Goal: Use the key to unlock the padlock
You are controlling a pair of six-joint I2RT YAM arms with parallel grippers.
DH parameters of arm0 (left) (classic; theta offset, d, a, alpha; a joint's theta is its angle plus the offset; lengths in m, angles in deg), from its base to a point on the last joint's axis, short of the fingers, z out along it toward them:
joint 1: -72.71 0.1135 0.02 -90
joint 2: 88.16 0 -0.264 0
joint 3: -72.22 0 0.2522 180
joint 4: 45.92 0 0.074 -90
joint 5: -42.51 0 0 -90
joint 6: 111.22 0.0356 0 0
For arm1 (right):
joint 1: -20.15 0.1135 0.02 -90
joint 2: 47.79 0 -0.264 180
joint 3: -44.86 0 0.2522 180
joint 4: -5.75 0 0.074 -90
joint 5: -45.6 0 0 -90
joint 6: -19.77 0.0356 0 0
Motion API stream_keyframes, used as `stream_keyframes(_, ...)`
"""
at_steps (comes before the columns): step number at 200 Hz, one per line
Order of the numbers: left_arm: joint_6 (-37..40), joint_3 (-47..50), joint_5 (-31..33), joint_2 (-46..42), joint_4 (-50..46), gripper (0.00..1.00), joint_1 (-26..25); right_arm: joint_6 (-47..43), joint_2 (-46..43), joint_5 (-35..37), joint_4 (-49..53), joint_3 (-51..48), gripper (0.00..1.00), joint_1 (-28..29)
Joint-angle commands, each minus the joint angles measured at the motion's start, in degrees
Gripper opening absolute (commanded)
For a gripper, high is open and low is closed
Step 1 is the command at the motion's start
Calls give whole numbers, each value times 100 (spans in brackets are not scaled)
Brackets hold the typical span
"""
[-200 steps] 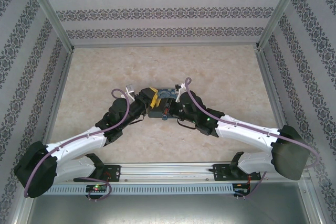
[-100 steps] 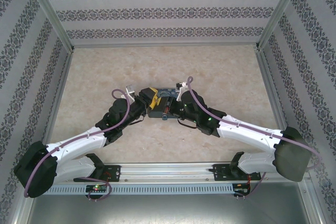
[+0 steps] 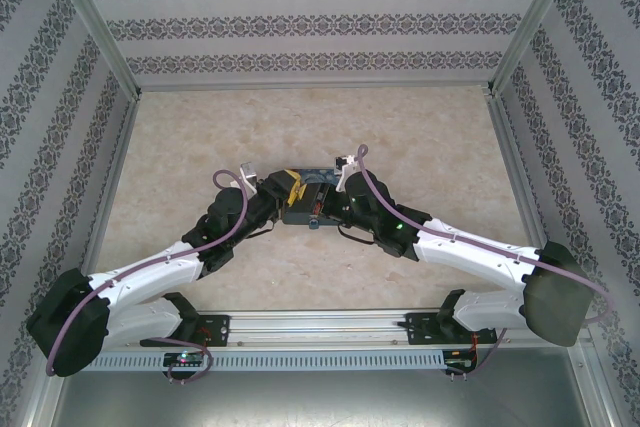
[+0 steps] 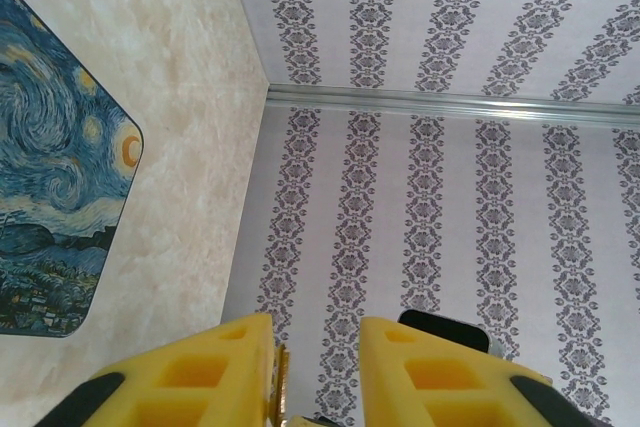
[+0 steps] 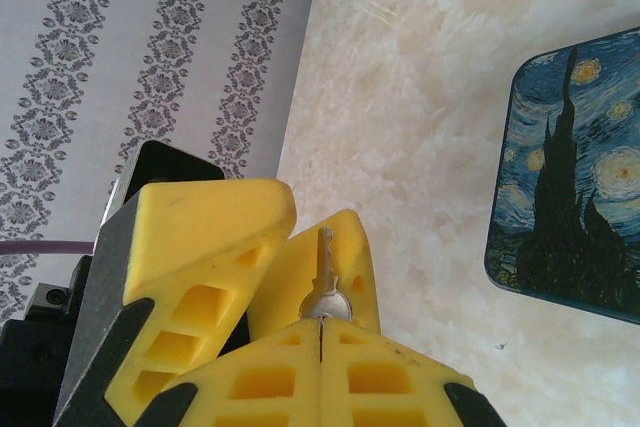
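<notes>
Our right pincer is clamped on the key, blade pointing straight out against the left pincer, whose part-spread fingers may or may not grip anything, high above the painted case.

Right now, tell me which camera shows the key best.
Right wrist: the key stands sharp, its bow pinched in the shut right claw. From the top it is too small to make out; the left wrist leaves it unclear.
</notes>
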Motion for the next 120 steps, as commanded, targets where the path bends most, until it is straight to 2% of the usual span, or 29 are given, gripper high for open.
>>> stream_keyframes(1, 106, 78, 74, 17, -96, 26, -75, -42, -93, 67, -34, 138, 0, -53)
stream_keyframes(25, 115, 80, 76, 17, -90, 25, -73, -54, -101, 46, -39, 124, 0, -62)
stream_keyframes(51, 124, 77, 85, 17, -114, 35, -73, -78, -101, 13, -38, 137, 0, -75)
stream_keyframes(63, 122, 77, 76, 32, -113, 36, -73, -80, -97, 10, -39, 142, 0, -70)
stream_keyframes(120, 160, 87, 59, 34, -112, 27, -73, -89, -58, -34, -71, 174, 0, -70)
